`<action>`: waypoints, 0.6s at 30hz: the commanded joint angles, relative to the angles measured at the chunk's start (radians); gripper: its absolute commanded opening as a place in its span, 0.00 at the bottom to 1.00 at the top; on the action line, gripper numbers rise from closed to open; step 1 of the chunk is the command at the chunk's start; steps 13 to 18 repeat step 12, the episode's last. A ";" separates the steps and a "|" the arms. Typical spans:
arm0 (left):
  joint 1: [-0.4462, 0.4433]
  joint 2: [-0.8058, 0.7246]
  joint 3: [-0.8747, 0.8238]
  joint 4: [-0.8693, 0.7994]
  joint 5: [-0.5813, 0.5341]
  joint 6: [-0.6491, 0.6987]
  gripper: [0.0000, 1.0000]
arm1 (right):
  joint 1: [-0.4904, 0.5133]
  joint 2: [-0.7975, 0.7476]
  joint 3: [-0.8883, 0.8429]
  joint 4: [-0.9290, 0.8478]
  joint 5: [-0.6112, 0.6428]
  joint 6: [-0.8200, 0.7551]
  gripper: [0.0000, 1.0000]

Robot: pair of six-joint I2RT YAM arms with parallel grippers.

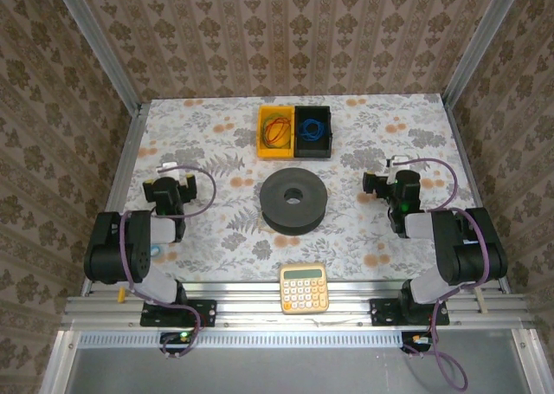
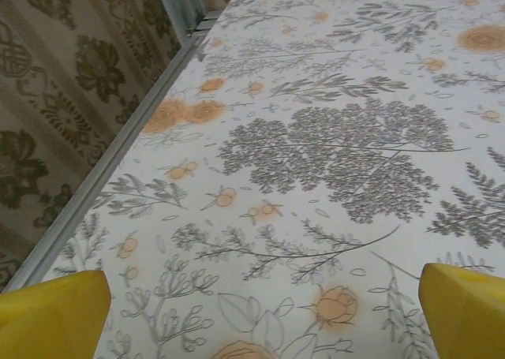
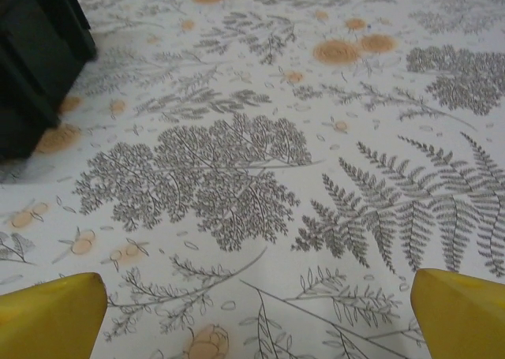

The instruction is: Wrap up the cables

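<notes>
Both my claws stand wide open with nothing between the jaws. My left gripper and right gripper sit low over the flowered table, the yellow fingertips spread far apart. Between the two arms rests a black ring, with a calculator at the near edge. Toward the far edge, a yellow bin holds a red-orange coil, and the black bin touching it holds a blue coil. Where the yellow cable lies, I cannot tell.
</notes>
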 commanded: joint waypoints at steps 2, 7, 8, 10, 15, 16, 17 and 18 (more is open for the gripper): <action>-0.005 0.005 0.000 0.085 0.072 -0.012 1.00 | 0.004 -0.003 -0.006 0.072 -0.014 -0.014 1.00; -0.017 0.005 -0.007 0.098 0.051 -0.004 1.00 | 0.007 0.001 0.004 0.056 -0.022 -0.020 1.00; -0.022 0.004 -0.008 0.094 0.053 0.001 1.00 | 0.007 0.005 0.016 0.039 -0.024 -0.021 1.00; -0.024 0.005 0.006 0.072 0.066 0.010 1.00 | 0.007 0.001 0.007 0.052 -0.024 -0.022 1.00; -0.022 0.006 0.005 0.074 0.071 0.008 1.00 | 0.007 -0.002 0.001 0.060 -0.024 -0.023 1.00; -0.022 0.006 0.005 0.074 0.071 0.008 1.00 | 0.007 -0.002 0.001 0.060 -0.024 -0.023 1.00; -0.022 0.006 0.005 0.074 0.071 0.008 1.00 | 0.007 -0.002 0.001 0.060 -0.024 -0.023 1.00; -0.022 0.006 0.005 0.074 0.071 0.008 1.00 | 0.007 -0.002 0.001 0.060 -0.024 -0.023 1.00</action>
